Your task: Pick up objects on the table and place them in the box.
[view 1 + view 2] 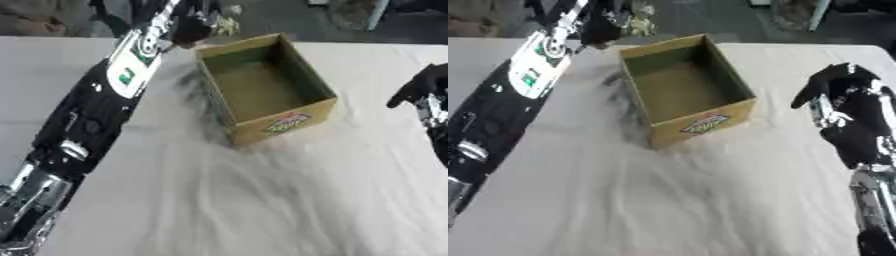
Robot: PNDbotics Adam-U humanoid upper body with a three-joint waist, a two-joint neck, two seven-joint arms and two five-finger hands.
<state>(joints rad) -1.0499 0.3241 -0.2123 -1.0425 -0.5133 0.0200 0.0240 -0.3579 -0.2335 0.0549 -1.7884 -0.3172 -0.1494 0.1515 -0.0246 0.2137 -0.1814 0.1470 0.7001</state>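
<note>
An open cardboard box [229,107] with a colourful label on its front stands on the white cloth, and its inside looks bare. My left arm reaches up from the lower left, and its left hand [191,25] hangs just past the box's far left corner. A small pale yellow-green thing [228,25] shows right beside that hand; the blur hides whether the hand holds it. My right hand [839,92] hovers right of the box with relaxed fingers and nothing in it.
The white cloth [262,200] covers the table and lies wrinkled in front of the box. The table's far edge runs just behind the box, with dark floor and clutter beyond it.
</note>
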